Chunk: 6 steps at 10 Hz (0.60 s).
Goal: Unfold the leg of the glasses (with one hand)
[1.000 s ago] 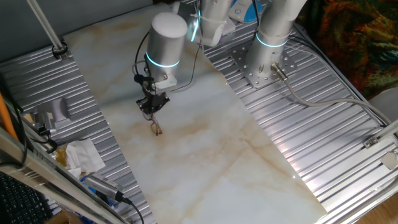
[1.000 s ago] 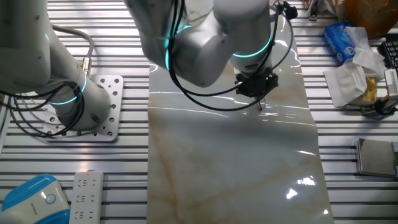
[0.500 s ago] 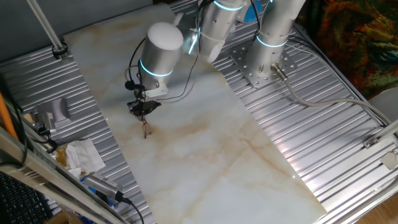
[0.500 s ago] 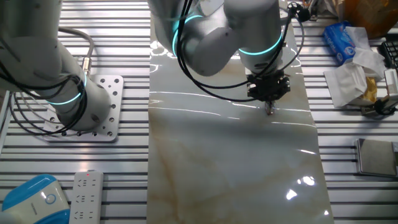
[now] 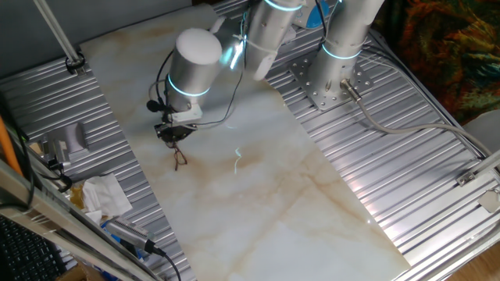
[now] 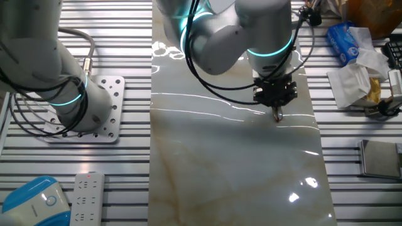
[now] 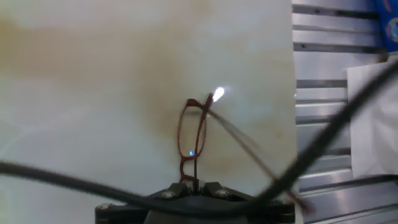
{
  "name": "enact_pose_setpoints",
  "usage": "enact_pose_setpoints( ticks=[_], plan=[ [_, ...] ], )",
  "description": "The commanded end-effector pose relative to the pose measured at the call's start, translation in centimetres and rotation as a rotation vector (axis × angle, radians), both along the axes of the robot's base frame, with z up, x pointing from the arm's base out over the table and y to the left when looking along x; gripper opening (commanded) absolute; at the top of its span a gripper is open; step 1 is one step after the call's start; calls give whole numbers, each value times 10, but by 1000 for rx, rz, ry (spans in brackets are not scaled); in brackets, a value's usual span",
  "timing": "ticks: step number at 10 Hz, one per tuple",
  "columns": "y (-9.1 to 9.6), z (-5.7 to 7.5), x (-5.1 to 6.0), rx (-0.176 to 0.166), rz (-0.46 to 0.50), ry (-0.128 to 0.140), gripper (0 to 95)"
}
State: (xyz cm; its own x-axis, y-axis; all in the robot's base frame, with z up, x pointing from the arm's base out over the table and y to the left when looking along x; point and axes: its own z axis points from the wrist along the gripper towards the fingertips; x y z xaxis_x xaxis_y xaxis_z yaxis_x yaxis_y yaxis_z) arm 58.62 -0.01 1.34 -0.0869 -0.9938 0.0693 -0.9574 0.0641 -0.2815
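Observation:
The glasses [image 7: 193, 134] have a thin reddish-brown wire frame and stand on edge over the marble board [image 7: 93, 93]. My gripper [image 7: 194, 185] is shut on the frame's near end. One leg [image 7: 242, 140] sticks out at an angle to the right, away from the frame. In one fixed view the gripper [image 5: 173, 134] hovers near the board's left edge, and the glasses [image 5: 180, 158] hang below it, just above the board. In the other fixed view the gripper [image 6: 277, 107] points down, with the glasses [image 6: 277, 115] showing only as a small dark shape at its tip.
Ribbed metal table [image 5: 391, 179] surrounds the marble board. Crumpled tissue [image 5: 105, 195] lies left of the board, close to the gripper. The arm's base plate [image 5: 328, 82] is at the back. A blue packet [image 6: 345, 41] and a power strip [image 6: 85, 198] lie off the board. A dark cable [image 7: 336, 130] crosses the hand view.
The gripper has carried the glasses sideways across the board toward its edge by the tissue. It has stayed shut on them throughout.

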Motion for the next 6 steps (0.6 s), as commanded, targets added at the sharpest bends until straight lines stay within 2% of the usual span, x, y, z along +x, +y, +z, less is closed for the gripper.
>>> enact_pose_setpoints(
  ticks=[1,6],
  plan=[
    [31,-6,-39,113,-24,215,0],
    [32,-5,-40,109,-79,247,0]
  ],
)
